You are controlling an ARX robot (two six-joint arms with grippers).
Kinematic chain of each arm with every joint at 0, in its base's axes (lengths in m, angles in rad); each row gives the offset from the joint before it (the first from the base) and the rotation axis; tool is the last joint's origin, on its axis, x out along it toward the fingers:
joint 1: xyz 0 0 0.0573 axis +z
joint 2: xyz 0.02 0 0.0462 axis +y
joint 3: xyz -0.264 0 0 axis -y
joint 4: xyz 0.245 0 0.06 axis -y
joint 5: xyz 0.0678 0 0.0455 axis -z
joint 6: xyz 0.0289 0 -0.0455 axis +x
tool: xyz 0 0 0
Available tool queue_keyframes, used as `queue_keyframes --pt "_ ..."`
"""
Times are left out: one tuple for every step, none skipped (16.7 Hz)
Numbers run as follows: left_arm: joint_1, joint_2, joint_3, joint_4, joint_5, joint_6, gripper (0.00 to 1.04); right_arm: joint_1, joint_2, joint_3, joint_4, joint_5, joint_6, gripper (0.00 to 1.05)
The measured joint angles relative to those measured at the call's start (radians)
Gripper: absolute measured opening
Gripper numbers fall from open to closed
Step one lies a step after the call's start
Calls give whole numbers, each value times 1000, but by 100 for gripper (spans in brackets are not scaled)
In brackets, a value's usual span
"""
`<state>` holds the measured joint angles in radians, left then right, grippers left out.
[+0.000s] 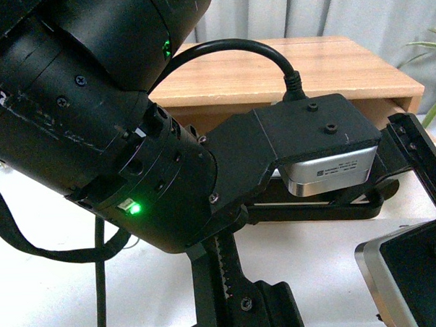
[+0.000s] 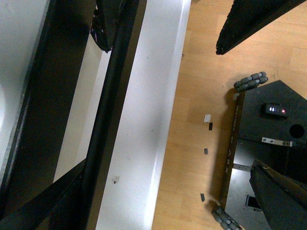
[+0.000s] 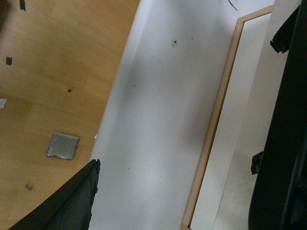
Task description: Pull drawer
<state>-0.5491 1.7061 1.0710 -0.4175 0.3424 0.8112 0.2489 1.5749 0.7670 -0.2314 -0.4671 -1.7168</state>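
My left arm [image 1: 130,138] fills the front view and hides most of the drawer. Only a stretch of its black bar handle [image 1: 329,211] shows under the left wrist camera, below the wooden cabinet [image 1: 286,73]. In the left wrist view the handle [image 2: 105,120] runs lengthwise beside a white strip [image 2: 139,143]. My left gripper [image 2: 163,201] is open and the bar passes close to one finger [image 2: 43,206]. My right gripper [image 3: 177,191] is open over a white surface [image 3: 158,105], next to a wooden edge [image 3: 216,120]. Nothing is between its fingers.
The right wrist camera housing [image 1: 411,271] sits at the lower right of the front view. A grey curtain [image 1: 327,10] hangs behind the cabinet, with plant leaves [image 1: 434,53] at the far right. Wooden floor [image 2: 201,96] and the robot's base [image 2: 268,124] lie below.
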Motion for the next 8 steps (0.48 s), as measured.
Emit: queue_keyframes --pt "0 -1 -3 3 0 0 98 0 1 -1 1 0 0 98" --pt "0 -2 -9 10 -1 0 98 0 3 -3 6 0 0 98" --pt "0 -2 -13 14 -3 1 98 0 8 -4 14 0 -1 98" --pt "0 -2 -14 18 -5 0 98 0 12 -8 31 -4 -3 98" --pt "0 -2 -14 24 -5 -8 98 0 13 -10 43 -5 -4 98" --pt "0 -2 -14 27 -6 -19 98 0 14 -16 66 -8 -5 98" --pt "2 -2 -14 27 -6 -23 98 0 16 -20 80 -9 -6 98" --pt "3 -2 -14 32 -5 -29 98 0 22 -23 98 -9 -10 98"
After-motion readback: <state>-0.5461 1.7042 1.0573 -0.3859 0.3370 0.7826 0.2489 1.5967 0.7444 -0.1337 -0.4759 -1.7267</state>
